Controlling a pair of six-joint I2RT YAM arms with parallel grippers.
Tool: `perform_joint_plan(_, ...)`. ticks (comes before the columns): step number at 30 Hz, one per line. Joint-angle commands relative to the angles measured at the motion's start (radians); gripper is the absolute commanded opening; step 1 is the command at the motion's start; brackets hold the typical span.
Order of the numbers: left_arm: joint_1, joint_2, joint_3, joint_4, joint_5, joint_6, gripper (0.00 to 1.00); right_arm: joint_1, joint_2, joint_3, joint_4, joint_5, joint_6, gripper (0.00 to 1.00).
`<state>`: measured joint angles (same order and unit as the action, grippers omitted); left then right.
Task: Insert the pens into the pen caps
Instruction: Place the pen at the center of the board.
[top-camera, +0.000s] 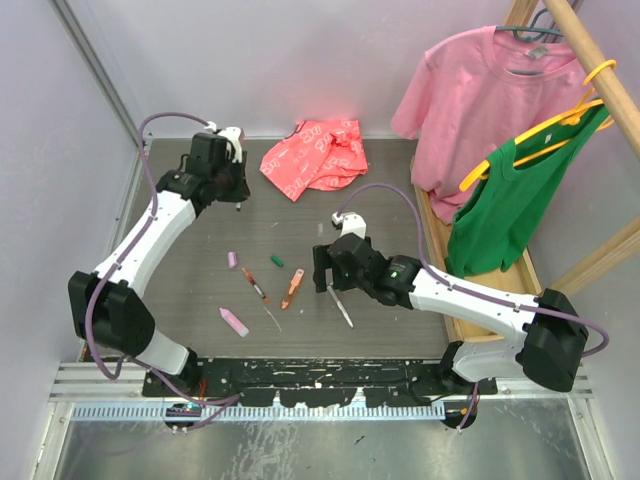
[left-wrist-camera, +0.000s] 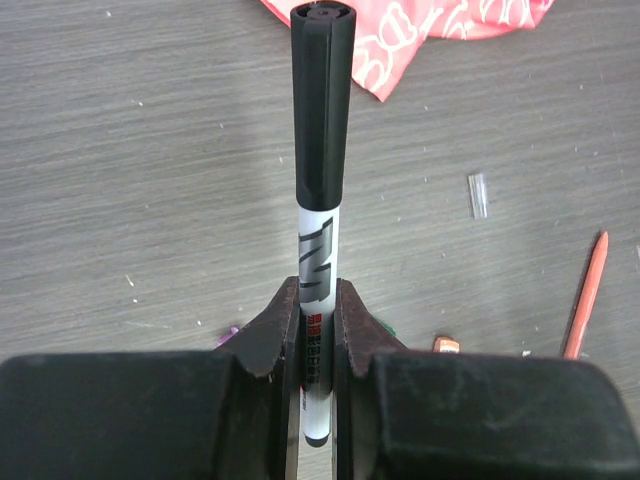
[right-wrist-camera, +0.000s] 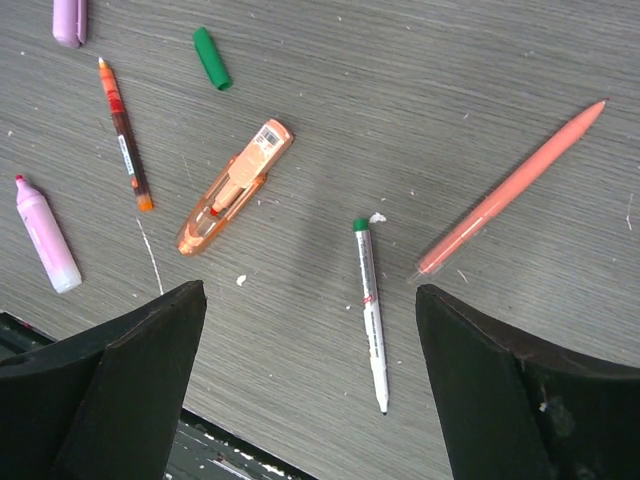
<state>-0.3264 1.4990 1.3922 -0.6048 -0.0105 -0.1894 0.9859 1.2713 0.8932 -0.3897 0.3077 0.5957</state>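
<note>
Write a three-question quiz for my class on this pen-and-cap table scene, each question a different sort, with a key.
1. True or false: the left tool is shut on a white marker that already wears a black cap.
2. Multiple choice: what lies directly under the open right tool? A) the green cap B) the white pen with a green end C) the pink highlighter
3. Fill in: the clear cap lies loose on the ___.

Key: 1 true; 2 B; 3 table.
</note>
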Motion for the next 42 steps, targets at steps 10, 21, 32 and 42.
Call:
perform_joint_plan(10,0.049,0.132,0.221,-0.044,0.068,0.036,0.00,-0.023,-0.040,-0.030,0.075,-0.038,-0.048,0.91)
perform_joint_plan(21,0.112,0.103,0.098,-0.124,0.077,-0.041,0.00,-0.026,-0.132,-0.079,0.067,-0.004,-0.024,0.91)
perform_joint_plan(32,0.143,0.158,0.065,-0.189,0.062,-0.034,0.00,-0.026,-0.206,-0.120,-0.001,-0.002,-0.001,0.91)
perform_joint_plan(42,0.142,0.307,0.111,-0.165,0.099,-0.057,0.01,-0.026,-0.260,-0.139,-0.028,-0.023,0.007,0.91)
